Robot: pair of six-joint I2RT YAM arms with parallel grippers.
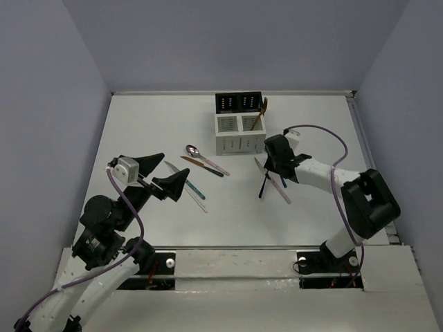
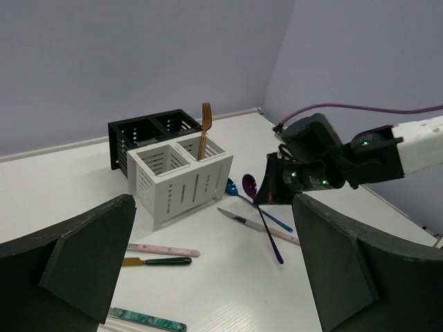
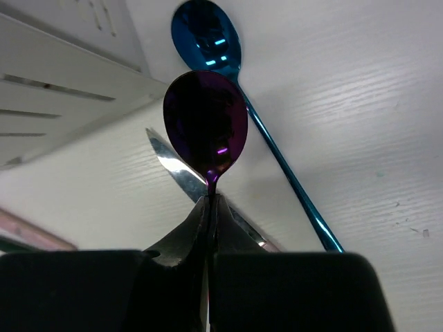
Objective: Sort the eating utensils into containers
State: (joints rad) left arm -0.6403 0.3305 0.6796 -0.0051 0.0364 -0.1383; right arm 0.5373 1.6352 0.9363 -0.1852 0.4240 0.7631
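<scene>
Right gripper [image 3: 210, 202] tight around one purple spoon [image 3: 205, 124], left gripper [image 1: 167, 171] wide, one orange fork [image 2: 205, 128] inside four-compartment caddy [image 2: 183, 192]

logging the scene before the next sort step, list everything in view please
table: one, white
caddy: one, two white and two black compartments, far centre
fork: one, orange, standing in a white compartment
purple spoon: one, purple, gripped, right of caddy
blue spoon: one, blue, on table beside it
pink-handled knife: one, silver blade, same cluster
pink-handled spoon: one, silver bowl, front-left of caddy
dark-handled knife: one, gold blade, beside that spoon
teal-handled utensil: one, nearer left arm
left gripper: open, empty
right gripper: shut on purple spoon
</scene>
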